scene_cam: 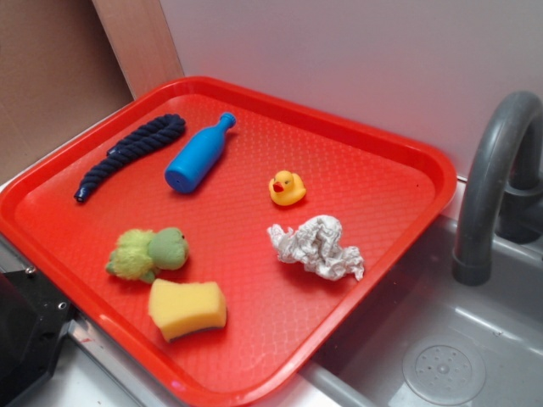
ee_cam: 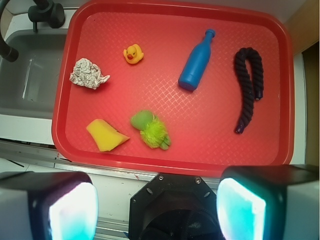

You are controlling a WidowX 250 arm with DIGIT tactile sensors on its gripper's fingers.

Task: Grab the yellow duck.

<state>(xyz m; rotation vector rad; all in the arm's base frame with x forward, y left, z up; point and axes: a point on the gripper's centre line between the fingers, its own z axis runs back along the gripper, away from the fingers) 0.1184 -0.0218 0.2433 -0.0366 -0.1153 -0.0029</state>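
Red tray [scene_cam: 399, 161] overhangs grey sink [scene_cam: 475, 339]; yellow duck [scene_cam: 287, 187] upright; hand [ee_cam: 157, 207] fingers apart, empty.

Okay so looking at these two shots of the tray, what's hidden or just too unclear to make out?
- Pincer, wrist view: fingertips cut off by the bottom edge.
- Yellow duck, wrist view: too small to show its eyes.
- Faucet, exterior view: spout cropped at the right edge.
- Sponge, both views: underside hidden.
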